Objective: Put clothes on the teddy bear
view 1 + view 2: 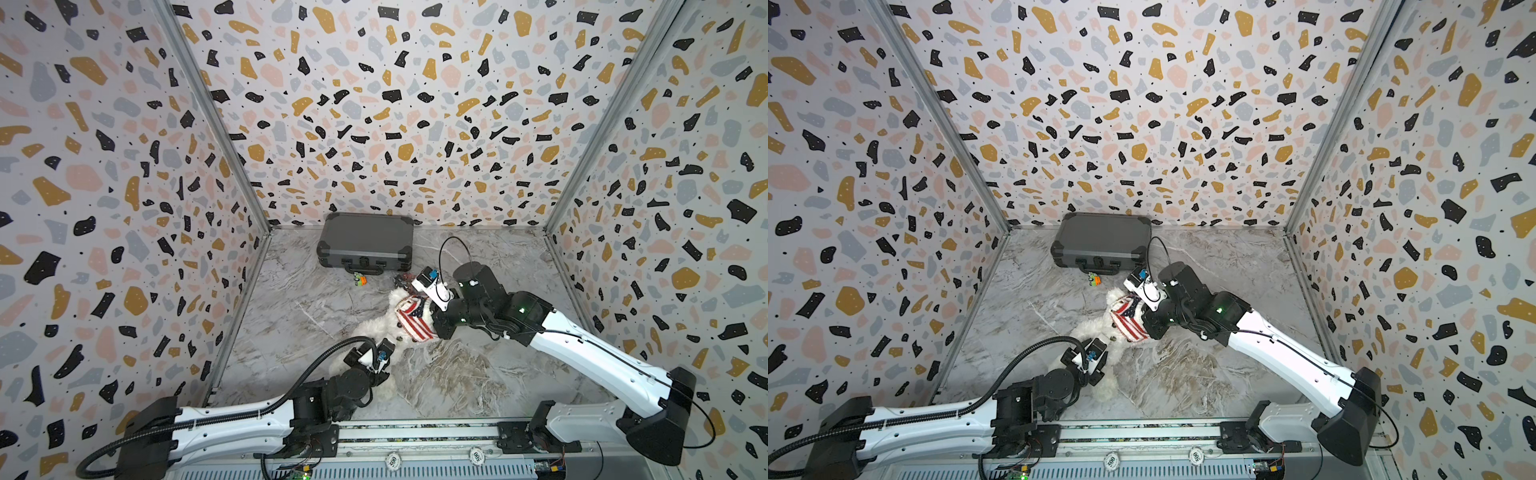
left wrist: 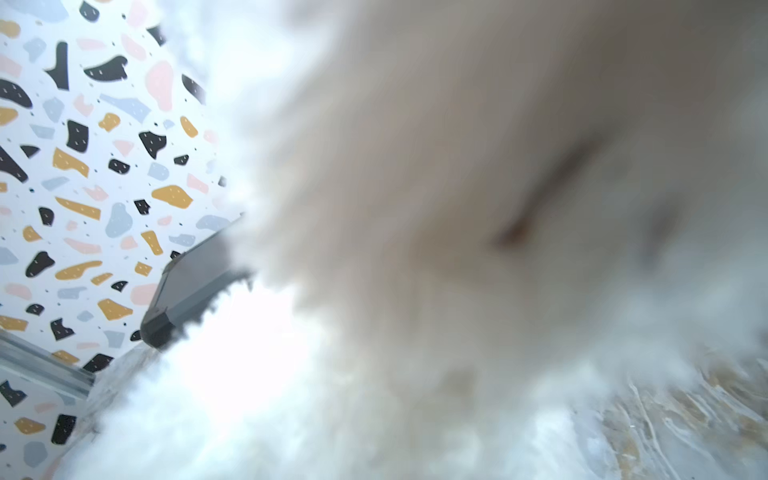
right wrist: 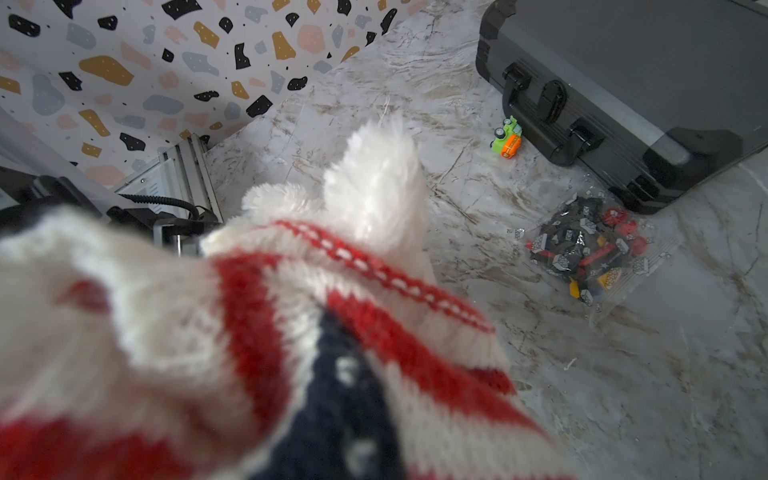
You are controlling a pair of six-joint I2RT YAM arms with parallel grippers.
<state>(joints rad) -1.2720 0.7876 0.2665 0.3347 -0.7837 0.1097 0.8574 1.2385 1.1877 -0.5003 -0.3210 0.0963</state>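
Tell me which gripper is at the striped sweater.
The right gripper: it meets the red, white and blue sweater over the teddy bear. The left gripper sits at bare white fur.

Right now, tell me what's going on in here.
Two robot arms are dressing a white teddy bear held up over the marble table. A red, white and navy knitted sweater covers part of the bear and is not yet fully on. The right pincer is pressed against the sweater's edge and seems to grip it, though its jaws are hidden. The left pincer sits against the bear's uncovered fur. A grey case lies at the back.
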